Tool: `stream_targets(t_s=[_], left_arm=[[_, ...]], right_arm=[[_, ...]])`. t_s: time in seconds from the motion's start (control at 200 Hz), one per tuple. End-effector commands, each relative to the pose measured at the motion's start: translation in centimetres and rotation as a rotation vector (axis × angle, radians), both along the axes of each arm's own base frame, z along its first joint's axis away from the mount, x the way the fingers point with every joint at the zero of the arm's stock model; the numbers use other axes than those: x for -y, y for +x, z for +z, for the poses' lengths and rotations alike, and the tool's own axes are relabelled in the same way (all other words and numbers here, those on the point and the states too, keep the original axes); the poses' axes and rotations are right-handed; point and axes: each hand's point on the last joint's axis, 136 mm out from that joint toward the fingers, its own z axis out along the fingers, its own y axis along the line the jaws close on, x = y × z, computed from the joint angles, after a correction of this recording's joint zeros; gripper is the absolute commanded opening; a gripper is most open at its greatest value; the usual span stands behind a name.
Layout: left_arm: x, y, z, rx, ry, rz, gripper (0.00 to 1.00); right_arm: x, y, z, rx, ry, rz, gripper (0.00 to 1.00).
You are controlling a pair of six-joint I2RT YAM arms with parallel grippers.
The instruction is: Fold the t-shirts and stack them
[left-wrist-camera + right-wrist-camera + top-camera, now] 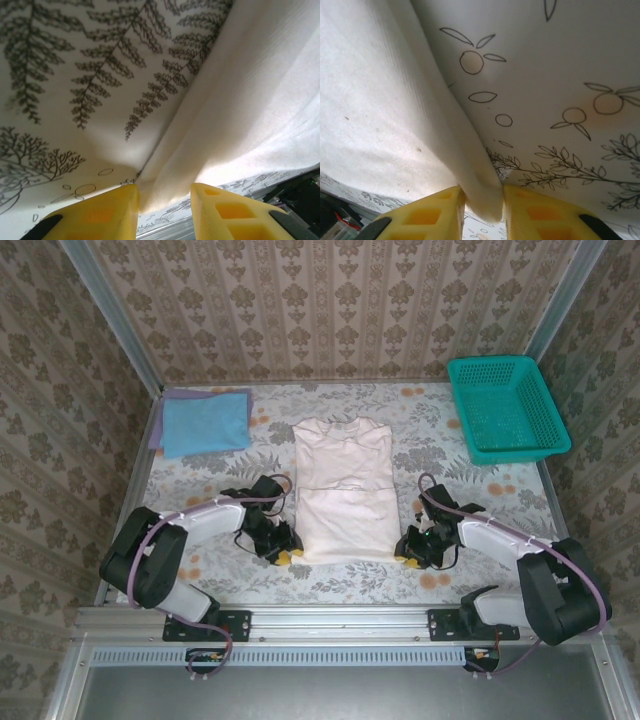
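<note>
The off-white t-shirt [345, 490] lies flat mid-table, folded into a long strip with its collar at the far end. The light blue t-shirt [205, 422] rests folded at the far left. My left gripper [283, 555] is at the strip's near left corner. In the left wrist view that corner [155, 192] hangs between the yellow fingers [100, 215] of my left gripper [165, 205], touching one, with a gap to the other. My right gripper [410, 558] is at the near right corner. In the right wrist view my right gripper [484, 205] has the cloth edge [485, 197] between its open fingers.
A teal mesh basket [505, 408] stands at the far right corner. The table is covered by a patterned cloth [440, 440]. A metal rail [340, 625] runs along the near edge behind both arm bases, and patterned walls close in three sides.
</note>
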Motion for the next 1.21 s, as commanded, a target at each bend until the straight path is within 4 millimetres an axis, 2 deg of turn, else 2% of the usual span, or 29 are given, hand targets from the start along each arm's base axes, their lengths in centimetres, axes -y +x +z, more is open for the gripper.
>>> stream_targets(t_s=[0.0, 0.075, 0.15, 0.36, 0.475, 0.7, 0.92, 1.2], left_arm=[[0.0, -0.3, -0.7, -0.026, 0.012, 0.009, 0.32], [0.1, -0.1, -0.8, -0.020, 0.010, 0.012, 0.31], [0.1, 0.0, -1.0, -0.019, 0.015, 0.011, 0.26], [-1.0, -0.1, -0.9, 0.007, 0.069, -0.018, 0.00], [-1.8, -0.6, -0.8, 0.014, 0.112, -0.059, 0.00], [-3.1, -3.0, 0.0, 0.002, 0.143, -0.125, 0.00], [-2.5, -4.7, 1.7, 0.015, 0.078, -0.144, 0.00], [-2.6, -6.2, 4.0, 0.004, 0.032, -0.161, 0.00]], right_arm=[[0.2, 0.2, -0.5, 0.006, -0.021, -0.015, 0.23], [0.3, 0.1, -0.5, 0.007, -0.022, -0.011, 0.19], [0.3, 0.0, -0.5, 0.003, -0.026, -0.007, 0.16], [0.5, -0.1, -0.3, 0.009, -0.035, 0.009, 0.02], [0.3, -0.5, -0.3, 0.020, -0.029, 0.025, 0.00], [-0.1, -4.2, -0.3, -0.035, -0.008, 0.074, 0.00], [-1.1, -7.5, 0.8, -0.062, 0.033, 0.110, 0.00], [-1.0, -8.4, 2.8, -0.026, 0.075, 0.035, 0.00]])
